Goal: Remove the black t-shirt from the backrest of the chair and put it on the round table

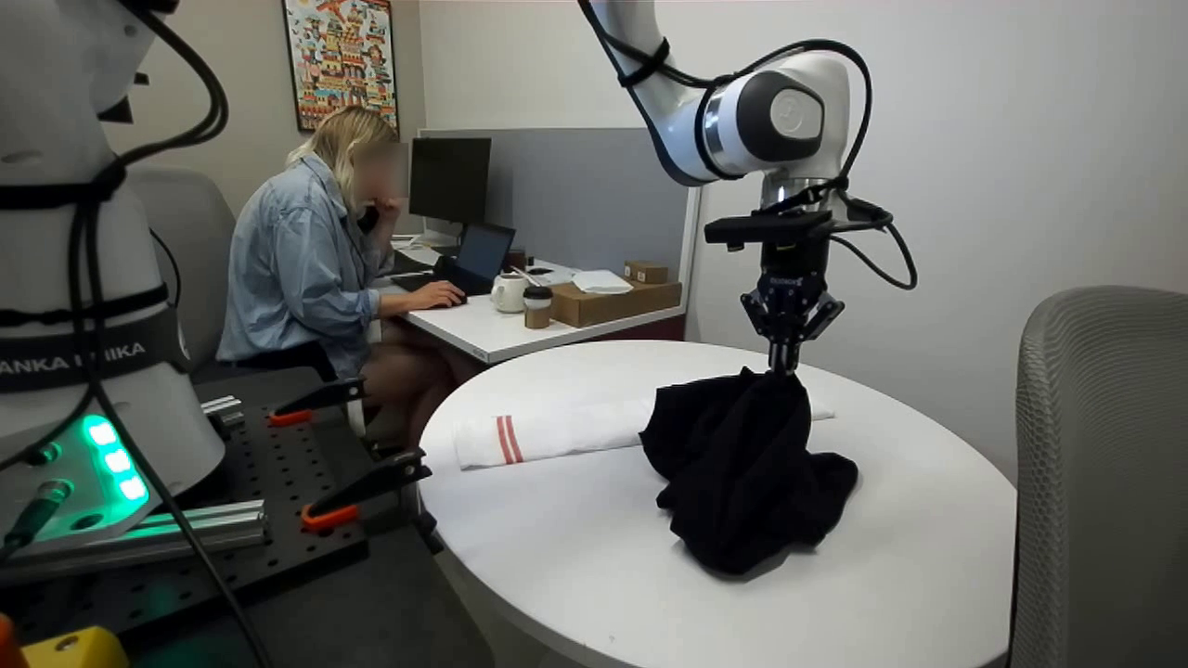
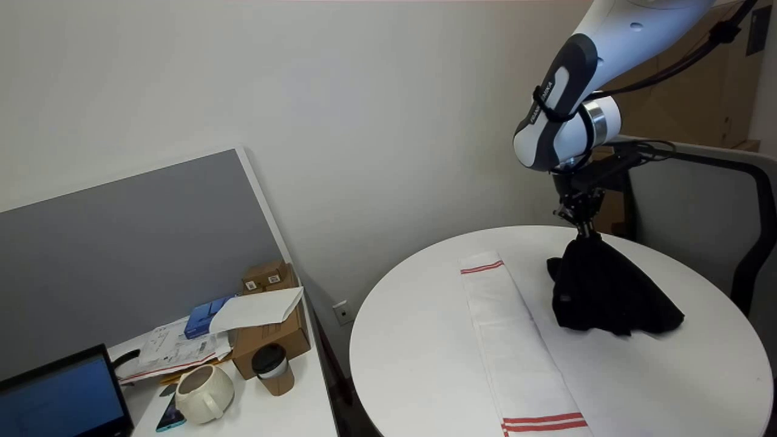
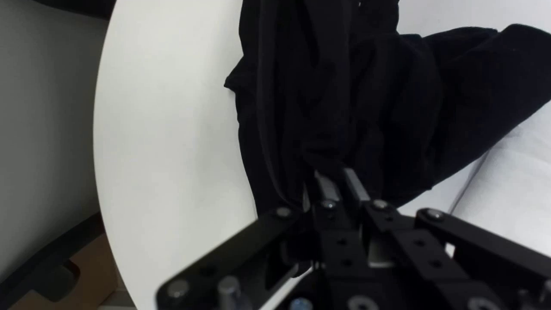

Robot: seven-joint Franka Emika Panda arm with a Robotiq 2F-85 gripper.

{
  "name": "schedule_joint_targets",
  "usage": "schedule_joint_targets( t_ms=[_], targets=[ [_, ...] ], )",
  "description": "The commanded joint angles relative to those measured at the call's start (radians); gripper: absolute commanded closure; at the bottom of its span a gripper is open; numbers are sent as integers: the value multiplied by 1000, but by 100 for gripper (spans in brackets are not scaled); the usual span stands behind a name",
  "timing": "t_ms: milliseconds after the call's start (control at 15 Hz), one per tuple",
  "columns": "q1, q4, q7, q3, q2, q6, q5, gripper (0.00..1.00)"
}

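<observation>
The pincer, pointing down, is clenched on a gathered peak of the black t-shirt, whose lower folds rest on the round worktop beside a long striped towel and near a mesh-backed chair.

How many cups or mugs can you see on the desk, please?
2, in both exterior views: a white mug and, beside it, a black-lidded cup near the long cardboard box. Others might be hidden behind the laptop.
</observation>
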Motion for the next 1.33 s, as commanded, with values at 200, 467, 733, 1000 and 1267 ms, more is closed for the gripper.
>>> schedule_joint_targets(
  t_ms=[200, 467, 733, 1000, 1267],
  targets=[
    [7, 88, 6, -6, 81, -3, -5, 66],
    [-5, 98, -5, 5, 74, -9, 13, 52],
    [-12, 93, -11, 16, 40, -17, 34, 22],
    [-25, 79, -16, 28, -13, -25, 74, 0],
    [-26, 30, -5, 39, -116, -69, 131, 0]
  ],
)
